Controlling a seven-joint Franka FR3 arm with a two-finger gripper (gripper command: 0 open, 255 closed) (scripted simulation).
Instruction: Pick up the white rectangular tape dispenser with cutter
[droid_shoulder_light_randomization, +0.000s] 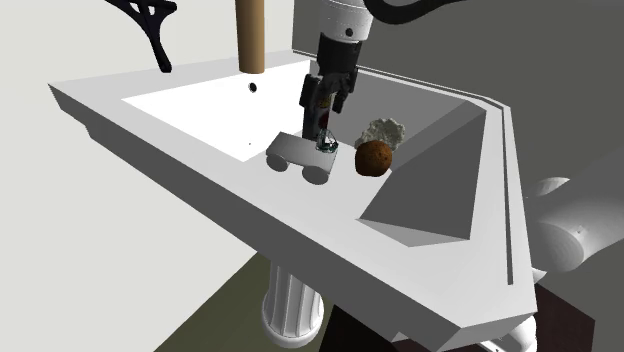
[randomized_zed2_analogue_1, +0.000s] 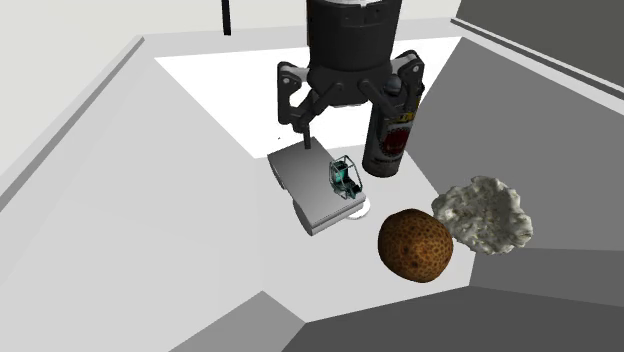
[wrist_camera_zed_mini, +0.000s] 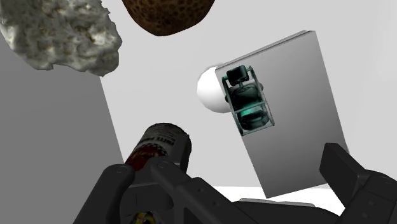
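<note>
Second exterior view, left to right: the pale grey rectangular tape dispenser (randomized_zed2_analogue_1: 305, 180), with a small teal cutter (randomized_zed2_analogue_1: 345, 178) on top, lies flat on the floor of the white basin (randomized_zed2_analogue_1: 150, 230). It sits below the all-black gripper (randomized_zed2_analogue_1: 345, 120), whose fingers stand wide apart, holding nothing. A dark cylindrical can with a red label (randomized_zed2_analogue_1: 388, 140) stands just beside one finger. Next come a rough brown ball (randomized_zed2_analogue_1: 415, 245) and a pale lumpy stone (randomized_zed2_analogue_1: 487, 215).
</note>
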